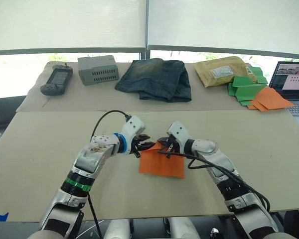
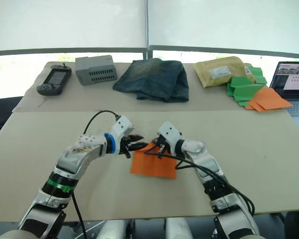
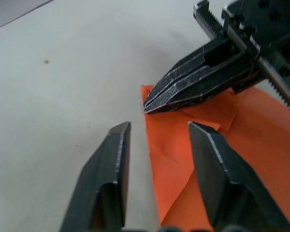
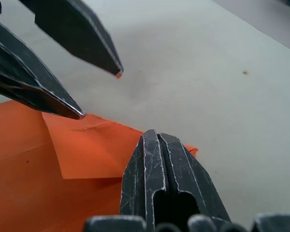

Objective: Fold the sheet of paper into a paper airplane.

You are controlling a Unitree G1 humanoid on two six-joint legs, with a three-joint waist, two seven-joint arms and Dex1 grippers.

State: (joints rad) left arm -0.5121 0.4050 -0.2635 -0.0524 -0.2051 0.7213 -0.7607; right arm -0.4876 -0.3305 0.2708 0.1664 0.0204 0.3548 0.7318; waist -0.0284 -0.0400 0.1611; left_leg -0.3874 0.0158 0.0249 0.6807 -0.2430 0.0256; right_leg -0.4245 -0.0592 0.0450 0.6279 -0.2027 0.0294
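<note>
One sheet of paper [image 1: 162, 162] is lying on the table [image 1: 40, 149], with two grippers meeting at its far corner. The left gripper [image 3: 157, 126] is straddling the paper's edge, fingers apart; the right gripper [image 4: 154, 137], fingers together, is pressing on the corner.

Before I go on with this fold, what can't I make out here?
- Head views: the far edge of the bright orange sheet of paper sits behind both gripper tips.
- Right wrist view: the shut right gripper covers the corner beneath it; contact unclear.
- Left wrist view: the open left gripper straddles the edge; the sheet runs out of frame.
</note>
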